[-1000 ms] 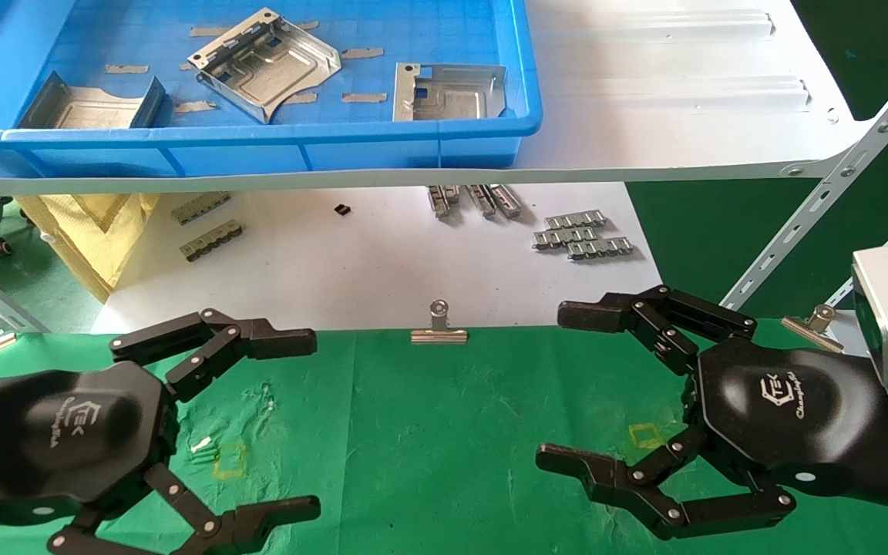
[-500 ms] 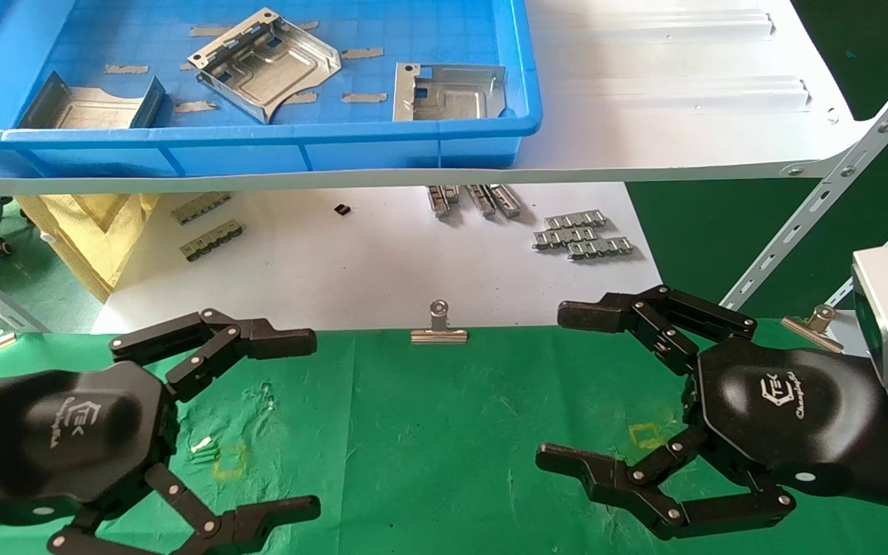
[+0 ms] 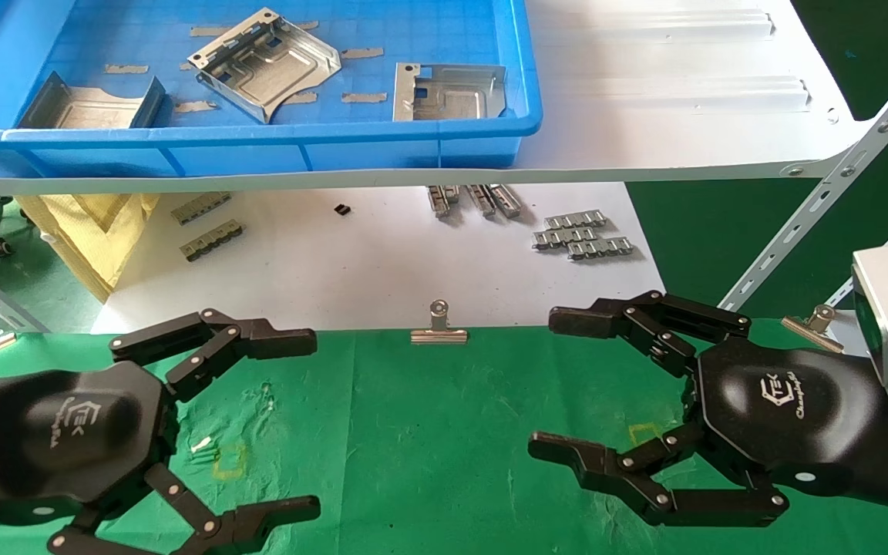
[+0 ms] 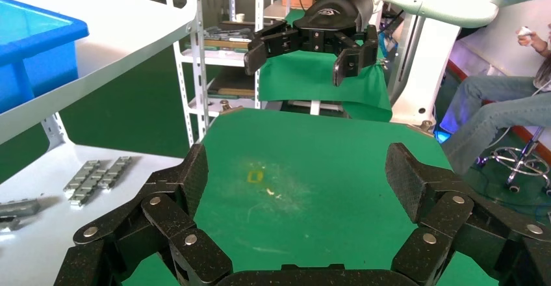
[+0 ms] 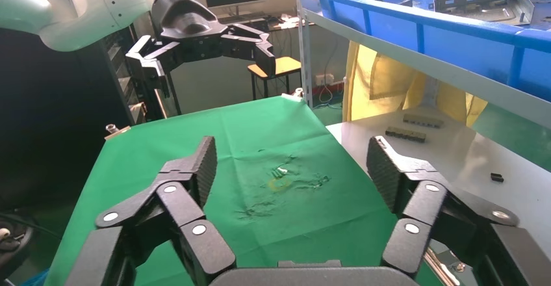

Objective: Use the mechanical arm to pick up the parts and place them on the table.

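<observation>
Three silvery parts (image 3: 267, 62) (image 3: 93, 104) (image 3: 448, 91) lie in a blue tray (image 3: 259, 139) on the white shelf; one of them (image 5: 484, 0) also shows in the right wrist view. Both mechanical arms hover high over the green table (image 3: 428, 432), facing each other. My left gripper (image 3: 314, 425) (image 4: 300, 175) is open and empty over the left yellow mark. My right gripper (image 3: 543, 383) (image 5: 289, 162) is open and empty beside the right yellow mark. Each wrist view shows the other claw far off: the right one (image 4: 305, 45), the left one (image 5: 201, 45).
The white shelf (image 3: 683, 92) overhangs a white paper surface (image 3: 367, 262) strewn with ribbed grey strips (image 3: 583, 235). Binder clips (image 3: 438, 327) (image 3: 812, 324) pin the cloth's far edge. A slanted shelf brace (image 3: 822, 208) runs close behind the right arm.
My right gripper has stayed in place, its fingers still spread. The left arm has not moved.
</observation>
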Available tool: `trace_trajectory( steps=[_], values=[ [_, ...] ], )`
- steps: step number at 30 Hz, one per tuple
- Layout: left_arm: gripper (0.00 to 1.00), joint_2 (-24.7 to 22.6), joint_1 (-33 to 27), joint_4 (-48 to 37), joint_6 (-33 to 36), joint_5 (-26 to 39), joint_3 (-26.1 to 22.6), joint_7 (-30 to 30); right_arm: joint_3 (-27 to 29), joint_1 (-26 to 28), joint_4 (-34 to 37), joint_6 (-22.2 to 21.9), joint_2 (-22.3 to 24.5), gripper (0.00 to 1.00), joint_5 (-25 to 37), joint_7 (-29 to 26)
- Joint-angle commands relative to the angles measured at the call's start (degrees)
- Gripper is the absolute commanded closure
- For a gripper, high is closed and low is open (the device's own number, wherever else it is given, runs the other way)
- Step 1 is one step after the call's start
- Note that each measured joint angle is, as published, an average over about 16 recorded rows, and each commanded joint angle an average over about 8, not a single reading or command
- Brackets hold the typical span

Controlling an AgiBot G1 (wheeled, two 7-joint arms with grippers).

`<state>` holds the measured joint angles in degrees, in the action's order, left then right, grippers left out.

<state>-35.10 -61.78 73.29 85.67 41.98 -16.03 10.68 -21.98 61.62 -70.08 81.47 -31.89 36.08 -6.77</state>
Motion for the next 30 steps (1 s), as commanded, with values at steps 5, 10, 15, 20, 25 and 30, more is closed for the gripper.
trace_trajectory(
  steps=[5, 10, 15, 20, 25, 30],
  values=[
    [0.00, 0.0, 0.0, 0.0, 0.0, 0.0, 0.0, 0.0, 0.0, 0.0, 0.0, 0.0, 0.0, 1.00, 0.0, 0.0],
    [0.00, 0.0, 0.0, 0.0, 0.0, 0.0, 0.0, 0.0, 0.0, 0.0, 0.0, 0.0, 0.0, 1.00, 0.0, 0.0],
    [0.00, 0.0, 0.0, 0.0, 0.0, 0.0, 0.0, 0.0, 0.0, 0.0, 0.0, 0.0, 0.0, 1.00, 0.0, 0.0],
    [0.00, 0.0, 0.0, 0.0, 0.0, 0.0, 0.0, 0.0, 0.0, 0.0, 0.0, 0.0, 0.0, 1.00, 0.0, 0.0],
    [0.00, 0.0, 0.0, 0.0, 0.0, 0.0, 0.0, 0.0, 0.0, 0.0, 0.0, 0.0, 0.0, 1.00, 0.0, 0.0],
    [0.00, -0.3, -0.9, 0.1, -0.4, 0.3, 0.1, -0.2, 0.0, 0.0, 0.0, 0.0, 0.0, 1.00, 0.0, 0.0]
  ],
)
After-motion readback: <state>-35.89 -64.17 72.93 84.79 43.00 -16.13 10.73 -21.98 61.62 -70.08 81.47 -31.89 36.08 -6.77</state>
